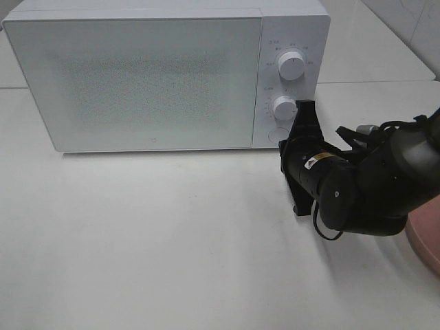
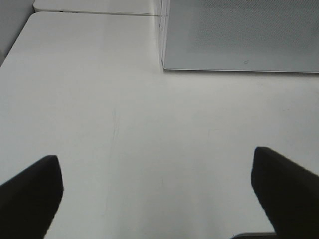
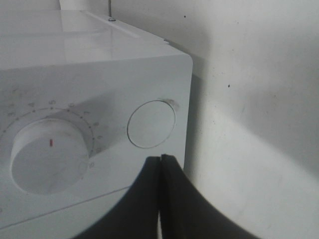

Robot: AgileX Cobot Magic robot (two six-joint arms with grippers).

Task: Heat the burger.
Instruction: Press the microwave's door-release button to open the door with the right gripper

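- The right gripper [image 3: 160, 160] has its jaws pressed fully together, holding nothing. The closed tip sits just short of the round button [image 3: 151, 124] on the microwave [image 1: 137, 82], with the lower dial [image 3: 50, 154] off to one side of it.
- The left gripper [image 2: 157, 191] has its jaws spread wide and empty, hanging over bare bench [image 2: 149, 124]. A corner of the microwave lies well ahead of them.
- The burger shows in none of the views. The door [image 1: 137, 75] is shut and frosted, so I cannot tell whether the burger is behind it.
- A pink plate [image 1: 427, 240] peeks in behind the right arm, well back from the jaws (only its rim shows, with nothing on that part).
- Handling, as a judgement: the burger should be light and soft, with stacked layers that slide and a glossy bun that may slip. A gentle grip across the bun's sides, low enough to catch patty and lettuce, would likely keep it together. A hard squeeze would crush it.
- The closed tip suits a press on the button.
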